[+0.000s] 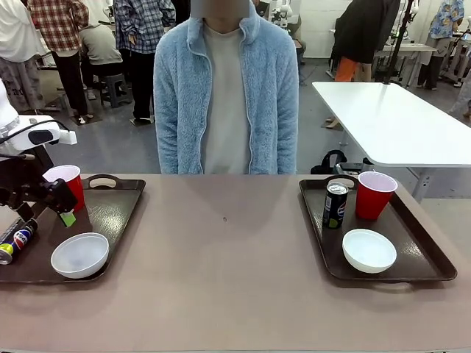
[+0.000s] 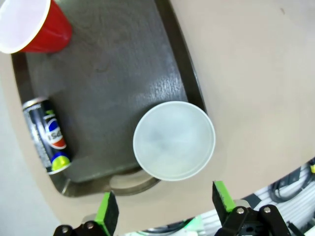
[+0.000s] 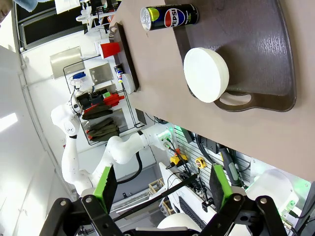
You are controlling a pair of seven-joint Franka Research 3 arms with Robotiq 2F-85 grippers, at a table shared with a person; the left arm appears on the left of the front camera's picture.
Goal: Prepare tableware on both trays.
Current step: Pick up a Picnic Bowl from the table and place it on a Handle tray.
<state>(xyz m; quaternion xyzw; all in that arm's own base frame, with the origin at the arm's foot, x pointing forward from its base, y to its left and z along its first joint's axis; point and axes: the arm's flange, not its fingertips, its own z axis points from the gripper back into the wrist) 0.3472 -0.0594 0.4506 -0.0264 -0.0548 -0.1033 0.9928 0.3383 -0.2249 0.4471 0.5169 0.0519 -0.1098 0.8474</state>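
Two dark brown trays lie on the table. On the left tray [image 1: 118,209] stand a red cup [image 1: 65,176] and a white bowl [image 1: 79,254], and a drink can [image 1: 18,240] lies on its side. My left gripper [image 1: 53,213] hangs open above this tray, just in front of the cup. In the left wrist view the bowl [image 2: 173,140] sits near the tray [image 2: 113,64] handle, with the can [image 2: 47,135] and cup [image 2: 29,27] beyond my open left gripper [image 2: 165,209]. The right tray [image 1: 419,246] carries an upright Pepsi can [image 1: 335,205], a red cup [image 1: 375,194] and a bowl [image 1: 369,250]. My right gripper [image 3: 162,189] is open, well back from that tray [image 3: 256,44].
A person in a light blue fleece jacket [image 1: 224,95] stands at the table's far edge, between the trays. Bare brown tabletop [image 1: 221,250] lies between the two trays. A white table [image 1: 394,121] stands behind on the right.
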